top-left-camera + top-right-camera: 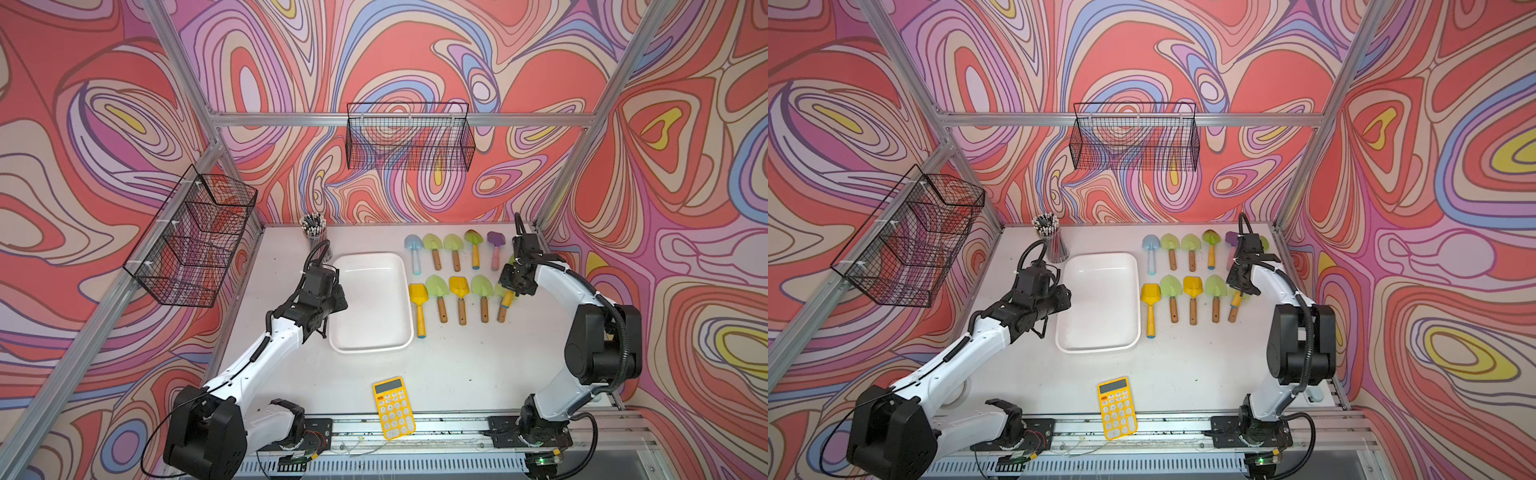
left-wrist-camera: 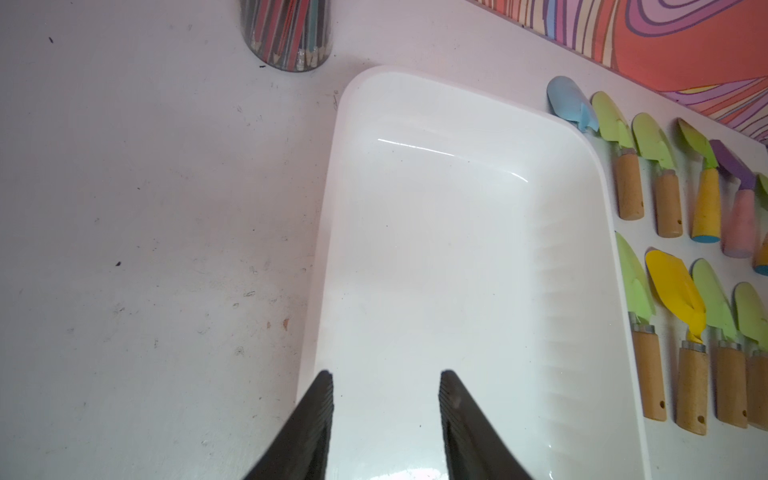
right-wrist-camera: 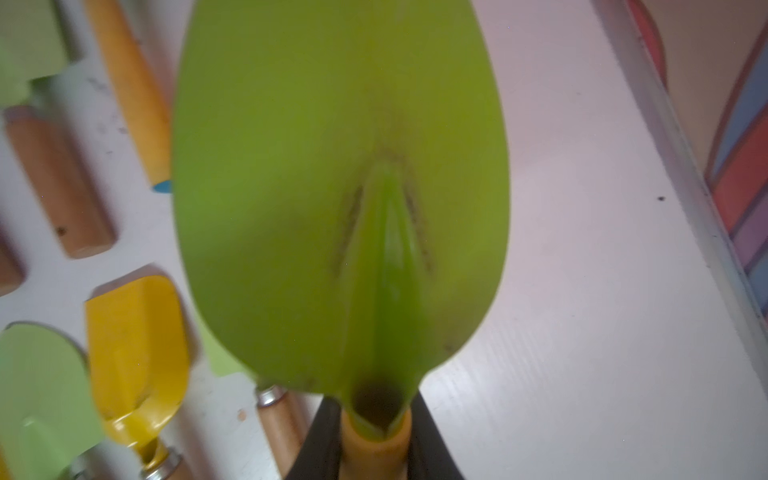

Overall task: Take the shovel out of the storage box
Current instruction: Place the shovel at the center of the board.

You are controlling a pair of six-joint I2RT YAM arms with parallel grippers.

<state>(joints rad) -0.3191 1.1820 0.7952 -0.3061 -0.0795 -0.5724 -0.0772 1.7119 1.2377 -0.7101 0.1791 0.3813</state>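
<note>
**Green shovel [image 3: 340, 187] held clear of the empty storage box [image 1: 371, 349]**
The shovel is gripped at its yellow handle by the closed right gripper [image 3: 376, 453], at the right end of the near row of laid-out shovels [image 1: 460, 291]. Its long axis is slanted to theirs, blade toward the back wall. The box lies well apart to the left, and the left gripper [image 2: 386, 376] is held open and unladen over its left rim. Bare table [image 1: 457, 365] is available rightward.

Both top views look down from high at the front over the whole worktop [image 1: 457, 365], nearly alike. The left wrist view looks closely onto the storage box [image 2: 457, 249] (also in both top views); the right wrist view sits against a green shovel [image 3: 332, 187].
</note>
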